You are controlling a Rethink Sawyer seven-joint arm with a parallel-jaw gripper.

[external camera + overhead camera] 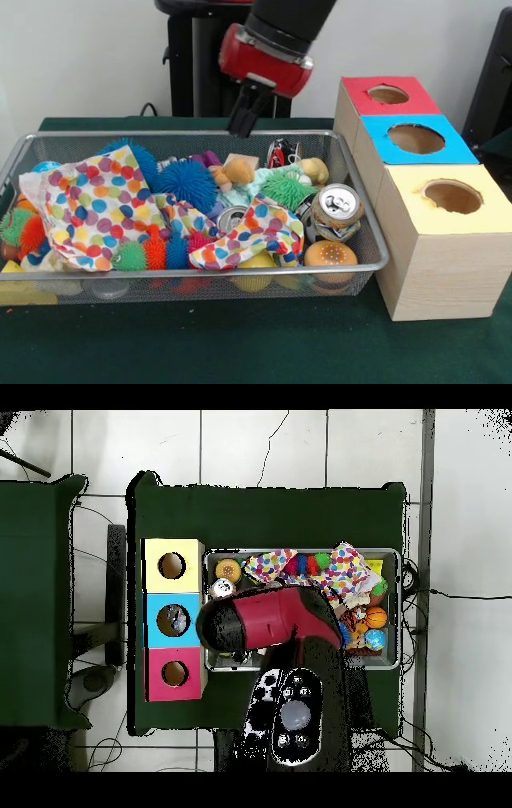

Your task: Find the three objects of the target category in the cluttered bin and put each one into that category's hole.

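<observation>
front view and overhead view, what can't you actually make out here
- Gripper: in the front view it is a dark shape above the bin's far rim, open or shut unclear; in the overhead view the arm hides it.
- Wire bin: in the overhead view the arm covers much of it.
- Bin bottom: in the front view the spotted cloth and spiky balls hide what lies beneath.
- Blue box's hole: its contents are too small to identify.

1. A robotics lab: a red and black robot arm [268, 48] stands at a green cloth-covered table [240, 344].
2. Pale tiled floor [250, 444] with loose black cables [425, 719].
3. Three wooden boxes with colour-coded holes [416, 140], set up as a test.
</observation>
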